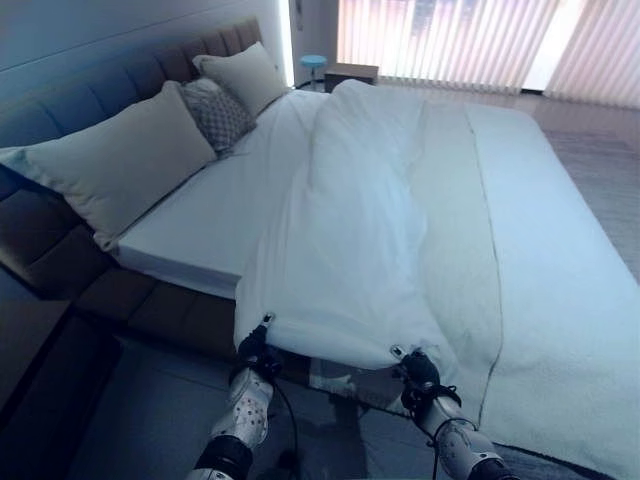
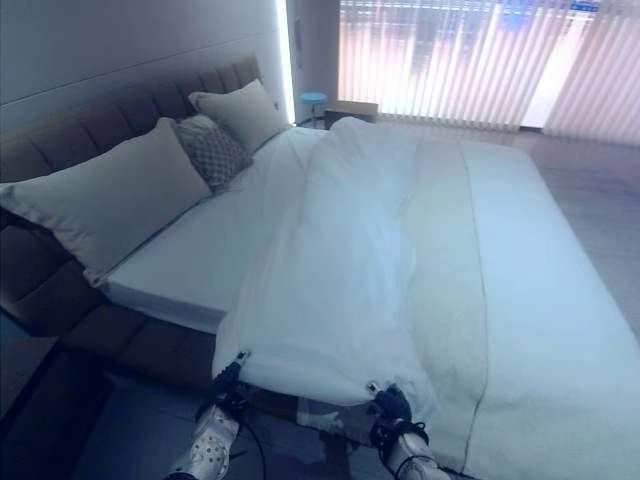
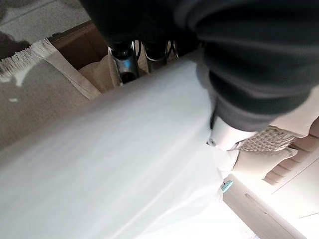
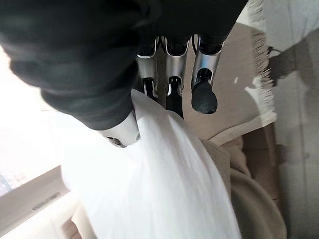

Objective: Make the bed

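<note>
I have both hands pinching the near edge of the white duvet, left hand on its left corner and right hand further right, fingers and thumbs curled onto the cloth. The duvet lies bunched along the middle of the bed, with pillows at the far left.

One bed was counted, bearing one white duvet, two plain pillows and one patterned cushion. One blue stool and two robot hands were also recorded.
</note>
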